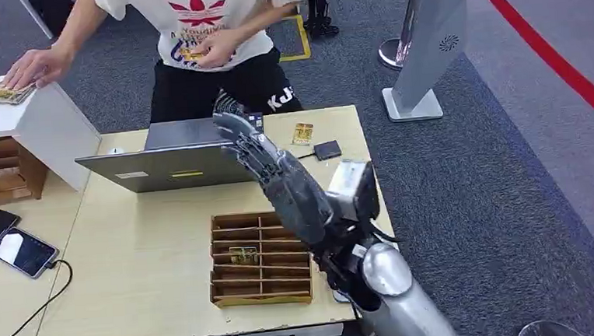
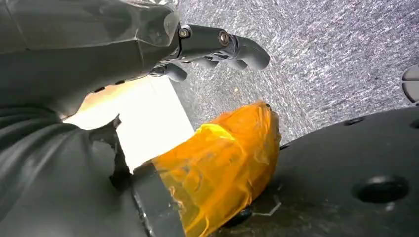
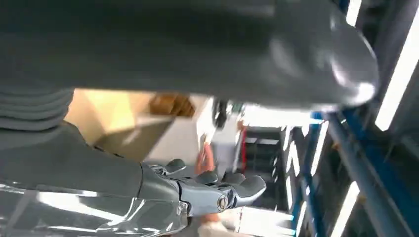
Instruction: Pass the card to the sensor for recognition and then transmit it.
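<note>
My right hand (image 1: 247,142) is raised over the laptop's back edge, reaching toward the person, with its fingers (image 3: 232,185) spread and nothing between them. The person behind the table holds a yellow card (image 1: 192,54) at chest height, apart from my hand. A small black sensor (image 1: 327,149) lies at the table's far right with another card (image 1: 303,133) beside it. One card (image 1: 243,255) sits in the wooden tray (image 1: 232,297). My left hand (image 2: 217,47) hangs over grey carpet, its fingers loosely extended and holding nothing.
An open grey laptop (image 1: 170,156) stands in the middle of the table. The person's other hand rests on a stack of cards (image 1: 7,93) on a white box at the left. Two phones (image 1: 20,251) lie at the left. A grey stand (image 1: 426,43) is at the right.
</note>
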